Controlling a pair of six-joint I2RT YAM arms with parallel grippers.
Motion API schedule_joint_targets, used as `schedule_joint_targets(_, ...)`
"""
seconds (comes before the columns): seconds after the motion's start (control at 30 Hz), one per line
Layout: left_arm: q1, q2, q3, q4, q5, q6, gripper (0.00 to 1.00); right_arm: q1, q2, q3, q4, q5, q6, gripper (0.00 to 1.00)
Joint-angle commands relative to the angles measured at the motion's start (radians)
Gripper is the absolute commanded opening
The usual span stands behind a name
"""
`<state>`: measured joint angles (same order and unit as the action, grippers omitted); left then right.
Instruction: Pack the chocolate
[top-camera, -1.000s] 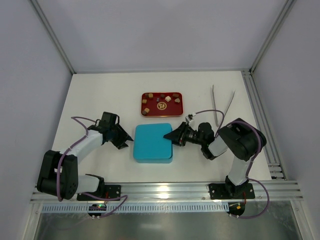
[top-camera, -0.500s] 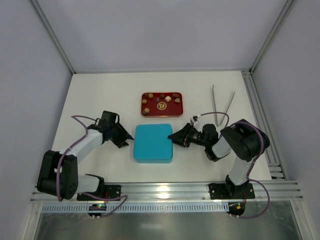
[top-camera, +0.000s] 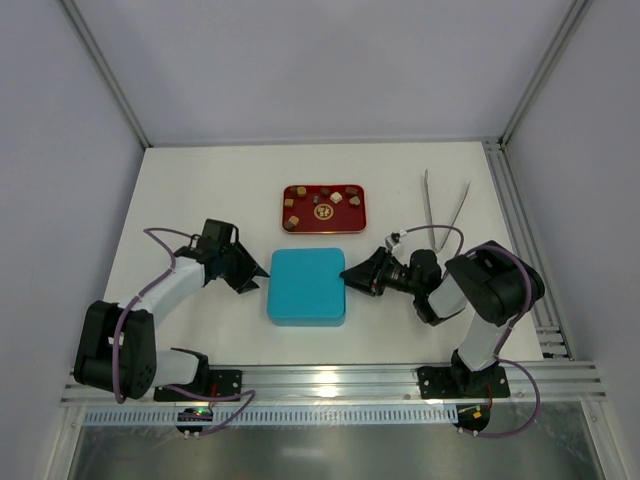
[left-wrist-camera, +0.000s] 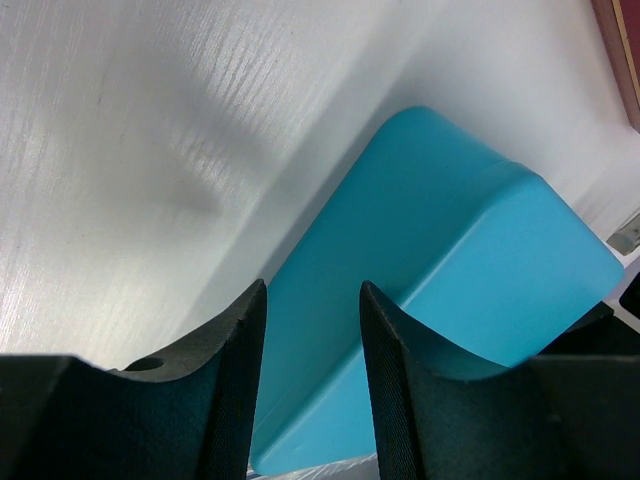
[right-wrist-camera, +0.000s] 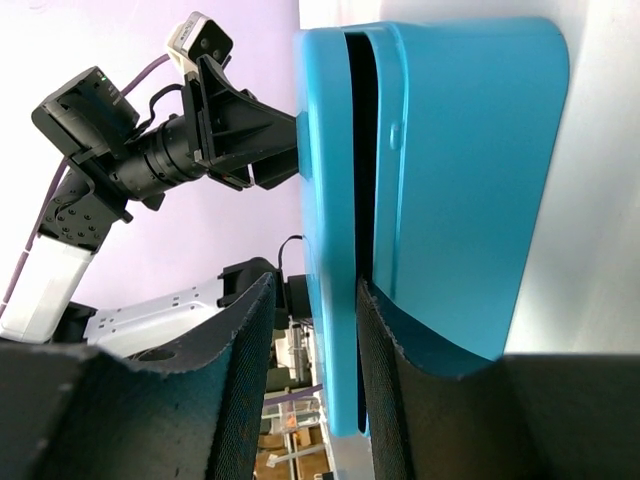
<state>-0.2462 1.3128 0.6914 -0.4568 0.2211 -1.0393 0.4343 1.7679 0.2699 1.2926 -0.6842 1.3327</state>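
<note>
The chocolate (top-camera: 337, 198) is several small brown, tan and cream pieces lying on a red tray (top-camera: 323, 222) behind the teal box (top-camera: 306, 286). The box sits mid-table, its lid (right-wrist-camera: 325, 150) raised slightly off the base (right-wrist-camera: 460, 150) with a dark gap on the right side. My left gripper (top-camera: 262, 274) is open at the box's left edge; the box's side (left-wrist-camera: 450, 250) shows between its fingers (left-wrist-camera: 312, 290). My right gripper (top-camera: 346, 275) is open at the right edge, its fingers (right-wrist-camera: 315, 285) straddling the lid's rim, one finger at the gap.
Metal tongs (top-camera: 445, 210) lie at the back right of the white table. An aluminium rail (top-camera: 520, 230) runs along the table's right edge. Grey walls enclose the table on three sides.
My right gripper has drawn back to the right, from over the box's top to its right edge. The left gripper has barely moved.
</note>
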Motion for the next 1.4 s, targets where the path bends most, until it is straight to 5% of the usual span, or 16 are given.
schedule_joint_targets(0.0,0.002,-0.007,0.033,0.004,0.018,0.012,0.42,-0.008,-0.041,-0.011,0.287,-0.002,-0.062,0.41)
schedule_joint_targets(1.37,-0.021,-0.027,0.017,-0.003,0.052,0.028,0.41,-0.028,-0.251,-0.041,-0.197,0.077,-0.319,0.44)
